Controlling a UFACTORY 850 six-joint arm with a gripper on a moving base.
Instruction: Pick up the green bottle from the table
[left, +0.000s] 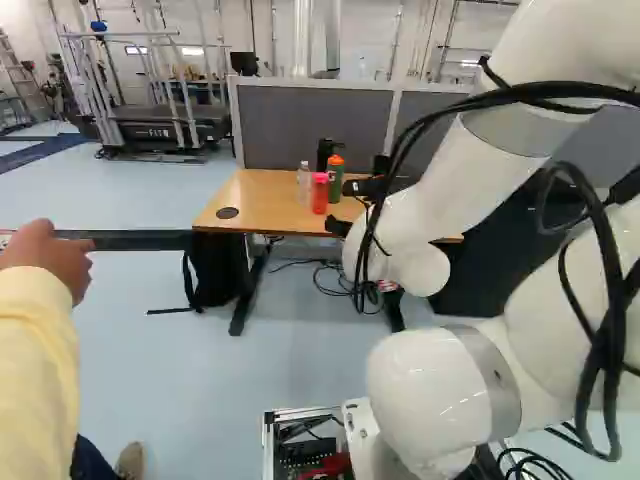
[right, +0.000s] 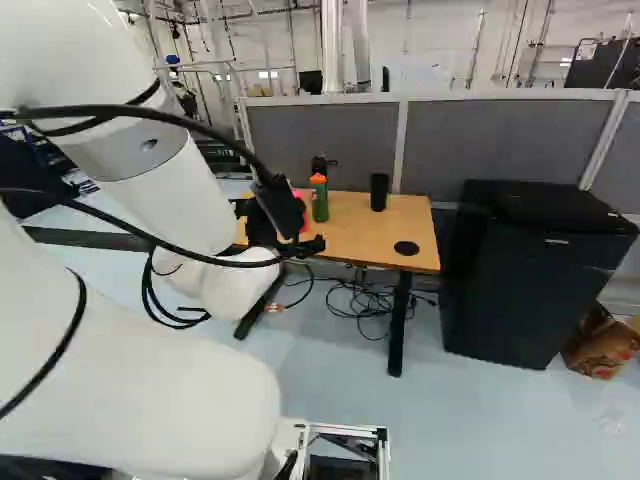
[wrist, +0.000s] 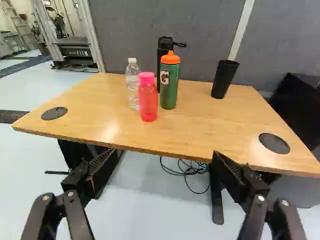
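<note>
jaws: open, one set wide of the other, both visible in the wrist view. target: green bottle (wrist: 169, 86), orange lid (wrist: 170, 57), upright on the table (wrist: 200, 130), ahead of my jaws and out of their grasp. in the wrist view one fingertip overlaps the near edge of the table; contact there, cannot tell.

neighbours of the target: pink bottle (wrist: 148, 102) just beside it and closer to me; clear bottle (wrist: 133, 87) near the pink one; black bottle (wrist: 164, 49) just behind the green one, partly hidden by it. black cup (wrist: 223, 81) upright on the same table, apart from the bottles. in the right base view the green bottle shows between the pink bottle and the cup.

my arm (left: 470, 165) reaches forward at the right of the left base view. cables (wrist: 187, 169) lie on the floor (wrist: 150, 200) under the table; grey partition (right: 490, 145) behind it. black cabinet (right: 540, 270) beside the table, cardboard box (right: 602, 348) near its foot. at the left of the left base view, close ahead: a person's hand (left: 42, 262) and yellow sleeve (left: 35, 370).
</note>
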